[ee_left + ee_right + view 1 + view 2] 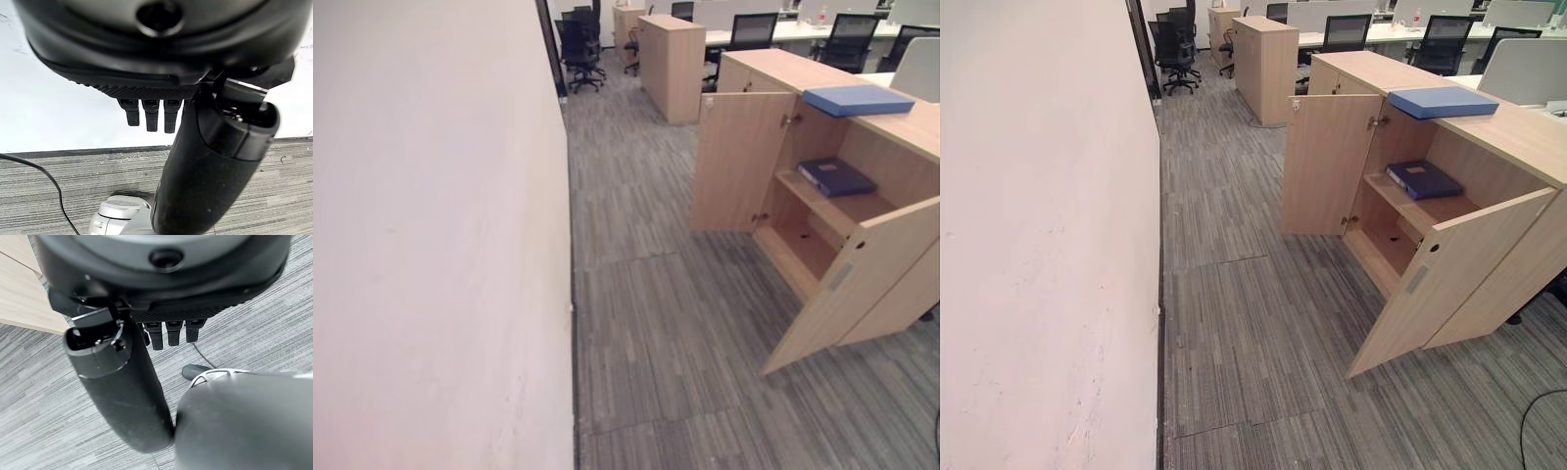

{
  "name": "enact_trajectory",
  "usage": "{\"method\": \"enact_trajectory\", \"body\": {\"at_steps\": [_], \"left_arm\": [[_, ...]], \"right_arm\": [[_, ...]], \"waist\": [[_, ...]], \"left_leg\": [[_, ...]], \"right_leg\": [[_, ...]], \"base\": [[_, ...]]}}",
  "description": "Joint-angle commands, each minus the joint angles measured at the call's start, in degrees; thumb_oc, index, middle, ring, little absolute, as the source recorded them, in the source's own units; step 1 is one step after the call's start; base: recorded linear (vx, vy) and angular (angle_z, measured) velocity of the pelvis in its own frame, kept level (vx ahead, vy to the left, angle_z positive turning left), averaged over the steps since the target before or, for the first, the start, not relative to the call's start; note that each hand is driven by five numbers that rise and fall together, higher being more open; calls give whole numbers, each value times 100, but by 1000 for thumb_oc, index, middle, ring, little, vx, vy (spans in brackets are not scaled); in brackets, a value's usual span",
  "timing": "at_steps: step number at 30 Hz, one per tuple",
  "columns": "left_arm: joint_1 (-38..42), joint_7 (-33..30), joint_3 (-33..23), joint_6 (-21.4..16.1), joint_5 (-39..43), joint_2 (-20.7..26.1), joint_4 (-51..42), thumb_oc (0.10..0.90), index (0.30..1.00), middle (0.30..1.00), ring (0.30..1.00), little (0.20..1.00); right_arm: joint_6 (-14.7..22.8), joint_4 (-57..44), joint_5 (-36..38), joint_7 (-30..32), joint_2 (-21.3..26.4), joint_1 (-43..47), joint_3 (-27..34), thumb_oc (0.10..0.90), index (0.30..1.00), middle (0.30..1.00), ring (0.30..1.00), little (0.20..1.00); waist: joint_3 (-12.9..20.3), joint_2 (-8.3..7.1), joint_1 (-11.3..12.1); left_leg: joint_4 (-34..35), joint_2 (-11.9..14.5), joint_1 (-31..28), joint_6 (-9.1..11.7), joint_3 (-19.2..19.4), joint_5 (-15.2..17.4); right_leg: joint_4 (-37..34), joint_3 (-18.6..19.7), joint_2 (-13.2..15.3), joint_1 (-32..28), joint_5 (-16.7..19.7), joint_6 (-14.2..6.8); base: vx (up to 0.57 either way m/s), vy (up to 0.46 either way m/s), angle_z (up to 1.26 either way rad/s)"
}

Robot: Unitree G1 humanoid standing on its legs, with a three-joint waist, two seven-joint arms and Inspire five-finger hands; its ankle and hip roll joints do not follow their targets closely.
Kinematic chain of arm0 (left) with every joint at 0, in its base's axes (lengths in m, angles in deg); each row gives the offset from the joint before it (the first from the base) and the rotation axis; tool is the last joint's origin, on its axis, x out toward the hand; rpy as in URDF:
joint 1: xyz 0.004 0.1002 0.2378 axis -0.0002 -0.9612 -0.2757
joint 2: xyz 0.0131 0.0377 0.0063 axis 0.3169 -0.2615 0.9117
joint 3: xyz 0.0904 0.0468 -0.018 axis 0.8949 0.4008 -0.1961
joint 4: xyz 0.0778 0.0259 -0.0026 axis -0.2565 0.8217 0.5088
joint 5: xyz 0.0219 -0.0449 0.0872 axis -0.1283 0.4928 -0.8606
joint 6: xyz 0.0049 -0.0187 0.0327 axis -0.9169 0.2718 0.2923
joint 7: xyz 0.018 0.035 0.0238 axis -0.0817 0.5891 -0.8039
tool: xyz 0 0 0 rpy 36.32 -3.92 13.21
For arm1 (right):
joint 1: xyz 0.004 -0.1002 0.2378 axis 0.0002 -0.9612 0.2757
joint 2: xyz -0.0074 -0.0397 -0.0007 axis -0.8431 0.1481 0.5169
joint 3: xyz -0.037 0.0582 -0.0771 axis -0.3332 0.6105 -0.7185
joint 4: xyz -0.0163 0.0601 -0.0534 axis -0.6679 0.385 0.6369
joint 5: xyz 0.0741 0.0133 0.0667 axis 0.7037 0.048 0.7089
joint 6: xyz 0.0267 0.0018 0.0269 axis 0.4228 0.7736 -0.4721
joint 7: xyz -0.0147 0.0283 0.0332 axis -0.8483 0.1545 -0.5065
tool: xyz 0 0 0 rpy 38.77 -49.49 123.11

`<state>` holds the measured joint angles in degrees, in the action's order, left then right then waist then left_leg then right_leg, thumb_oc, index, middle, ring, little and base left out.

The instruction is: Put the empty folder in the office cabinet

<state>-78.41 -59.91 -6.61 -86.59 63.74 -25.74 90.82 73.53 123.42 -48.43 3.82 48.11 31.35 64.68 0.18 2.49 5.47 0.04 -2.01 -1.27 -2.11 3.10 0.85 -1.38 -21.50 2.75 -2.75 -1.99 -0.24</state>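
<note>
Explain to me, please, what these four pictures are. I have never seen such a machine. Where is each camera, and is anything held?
This is a two-legged humanoid robot with two arms and dark hands. Two pictures come from a stereo camera on its head, looking down at an office floor. They show a light wooden office cabinet with both doors open. A light blue flat folder lies on top of it, and a dark blue ring binder lies on its upper inner shelf. The other two pictures come from cameras on the wrists, very close to each hand. The left hand hangs before a white wall, and the right hand hangs above the grey striped carpet. Both hands have relaxed fingers and hold nothing.
</note>
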Motion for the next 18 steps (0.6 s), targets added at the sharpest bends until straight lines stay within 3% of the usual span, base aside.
{"method": "enact_trajectory", "body": {"at_steps": [1, 14, 16, 18], "left_arm": [[289, -151, -207, -286, 205, 191, 164, 800, 900, 900, 900, 900], [155, 333, -320, -184, 669, 72, 331, 800, 900, 900, 900, 900], [149, 352, -335, -179, 688, 56, 353, 800, 900, 900, 900, 900], [192, 351, -339, -170, 724, 88, 339, 800, 900, 900, 900, 900]], "right_arm": [[176, 273, 232, -9, -241, 379, 12, 800, 900, 900, 900, 900], [73, 283, 75, -154, -115, 387, 21, 800, 900, 900, 900, 900], [12, 295, -26, -189, -3, 421, 112, 800, 900, 900, 900, 900], [-40, 290, -120, -173, 70, 590, 129, 800, 900, 900, 900, 900]], "waist": [[-85, -357, 165], [-80, -288, 172], [-138, -221, 179], [-329, -106, 187]], "left_leg": [[496, 44, -225, 430, -403, -14], [496, -24, -121, 382, -407, -5], [496, -111, -27, 315, -412, 14], [496, -96, 45, 218, -338, 20]], "right_leg": [[-362, -28, 465, -318, 252, -593], [-362, -11, 551, -201, 351, -663], [-338, -114, 738, -150, 521, -708], [268, -194, 1023, 228, 553, -753]], "base": [[0, 0, 0], [-5, 16, -1], [-88, 59, -1], [-146, 48, -6]]}}
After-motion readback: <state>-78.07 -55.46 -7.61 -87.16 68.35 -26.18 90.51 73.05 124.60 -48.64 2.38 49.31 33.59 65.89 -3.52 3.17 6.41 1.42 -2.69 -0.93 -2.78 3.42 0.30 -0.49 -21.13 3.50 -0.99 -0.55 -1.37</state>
